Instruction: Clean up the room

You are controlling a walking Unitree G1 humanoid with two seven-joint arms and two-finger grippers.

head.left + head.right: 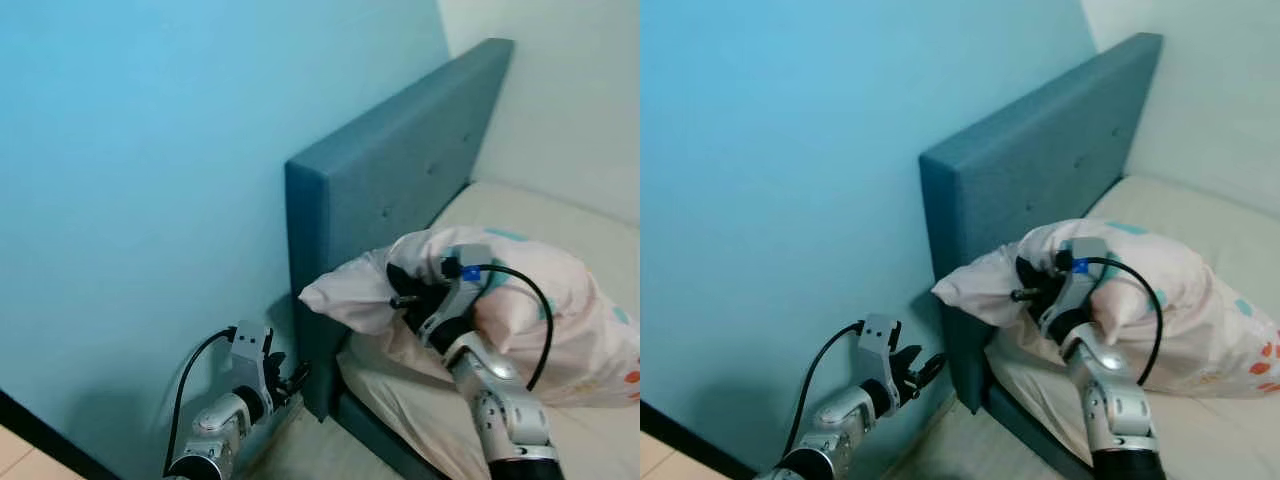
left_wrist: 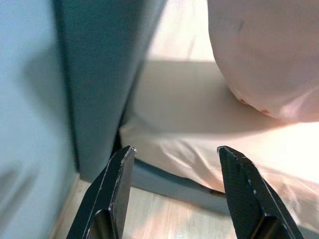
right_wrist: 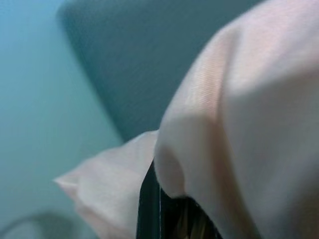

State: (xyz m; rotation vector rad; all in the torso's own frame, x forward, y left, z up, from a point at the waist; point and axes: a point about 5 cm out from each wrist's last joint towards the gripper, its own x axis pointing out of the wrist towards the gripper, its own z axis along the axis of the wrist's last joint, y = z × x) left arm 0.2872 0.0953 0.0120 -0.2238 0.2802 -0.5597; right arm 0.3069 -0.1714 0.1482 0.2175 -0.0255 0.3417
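I am gripping the pale pink patterned fabric pillow (image 1: 520, 300) in the right claw (image 1: 408, 297), clamped on its bunched corner by the teal padded headboard (image 1: 400, 190); best to set it flat on the cream mattress (image 1: 560, 215); its long axis is running away from the headboard, the corner pointing at the blue wall; the left claw (image 2: 174, 186) is hanging wide near the floor.

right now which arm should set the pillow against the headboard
Right. The right gripper is already shut on the pillow, beside the headboard. The left gripper is open and low by the bed's corner, holding nothing.
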